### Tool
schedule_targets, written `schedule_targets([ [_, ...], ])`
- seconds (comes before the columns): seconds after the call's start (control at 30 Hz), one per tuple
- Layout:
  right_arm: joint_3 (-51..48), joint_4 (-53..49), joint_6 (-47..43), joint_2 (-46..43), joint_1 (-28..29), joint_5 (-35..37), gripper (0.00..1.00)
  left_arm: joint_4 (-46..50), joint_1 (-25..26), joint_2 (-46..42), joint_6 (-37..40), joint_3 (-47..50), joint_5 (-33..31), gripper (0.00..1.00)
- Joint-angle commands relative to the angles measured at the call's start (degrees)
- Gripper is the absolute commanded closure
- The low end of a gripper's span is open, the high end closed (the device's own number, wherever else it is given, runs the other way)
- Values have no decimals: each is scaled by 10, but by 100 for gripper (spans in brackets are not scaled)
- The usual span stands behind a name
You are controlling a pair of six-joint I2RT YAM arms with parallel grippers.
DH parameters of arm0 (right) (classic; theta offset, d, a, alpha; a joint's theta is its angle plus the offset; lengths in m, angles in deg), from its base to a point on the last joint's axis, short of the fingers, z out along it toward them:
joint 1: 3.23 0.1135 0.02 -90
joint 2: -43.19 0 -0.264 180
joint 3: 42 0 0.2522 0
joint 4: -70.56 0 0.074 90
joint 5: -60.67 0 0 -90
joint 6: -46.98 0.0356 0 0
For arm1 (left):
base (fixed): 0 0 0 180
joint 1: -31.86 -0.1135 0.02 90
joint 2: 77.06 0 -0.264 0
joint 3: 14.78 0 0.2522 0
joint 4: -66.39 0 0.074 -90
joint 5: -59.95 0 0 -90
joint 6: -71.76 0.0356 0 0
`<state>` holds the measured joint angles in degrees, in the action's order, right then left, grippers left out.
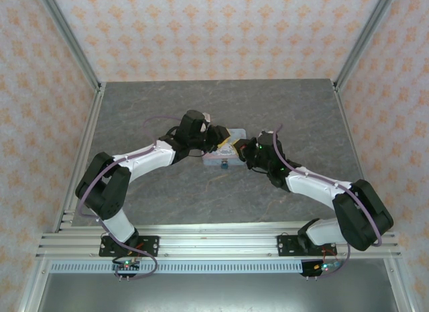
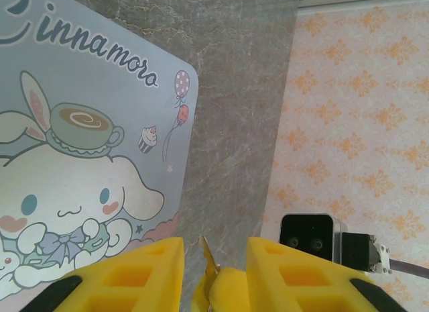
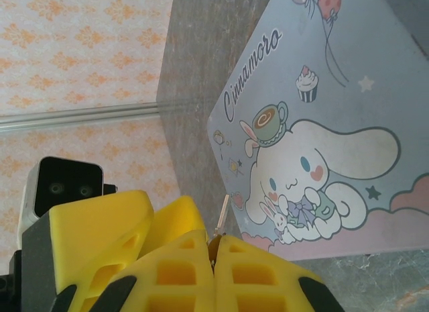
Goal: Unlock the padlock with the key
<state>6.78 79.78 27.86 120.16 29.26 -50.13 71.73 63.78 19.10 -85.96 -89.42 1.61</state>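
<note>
My right gripper (image 3: 214, 248) is shut on the key (image 3: 222, 215), whose thin metal blade sticks out past the yellow pads. My left gripper (image 2: 214, 246) is open, its two yellow fingers (image 2: 134, 275) standing either side of the key (image 2: 209, 257) without touching it. Both grippers meet above the pale blue cartoon tin (image 1: 213, 158) at mid-table, left gripper (image 1: 222, 141) and right gripper (image 1: 240, 151) tip to tip. The padlock (image 1: 223, 166) is a tiny blue spot at the tin's near edge, too small to show detail.
The tin stands shut on the grey stone-patterned table (image 1: 167, 111). Patterned walls with metal posts (image 1: 70, 47) close in the back and sides. An aluminium rail (image 1: 214, 245) carries both arm bases at the near edge.
</note>
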Motion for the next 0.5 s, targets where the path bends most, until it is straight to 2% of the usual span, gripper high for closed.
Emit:
schedule_targets([
  [0.0,-3,19,5,-13,-4,12,100,-18,10,-17,-6,5,-13,70],
  [0.2,-2,21,7,-11,-5,11,100,-23,22,-10,-10,1,-18,72],
  [0.47,-3,22,9,-13,-8,12,100,-26,26,-8,-14,0,-25,91],
])
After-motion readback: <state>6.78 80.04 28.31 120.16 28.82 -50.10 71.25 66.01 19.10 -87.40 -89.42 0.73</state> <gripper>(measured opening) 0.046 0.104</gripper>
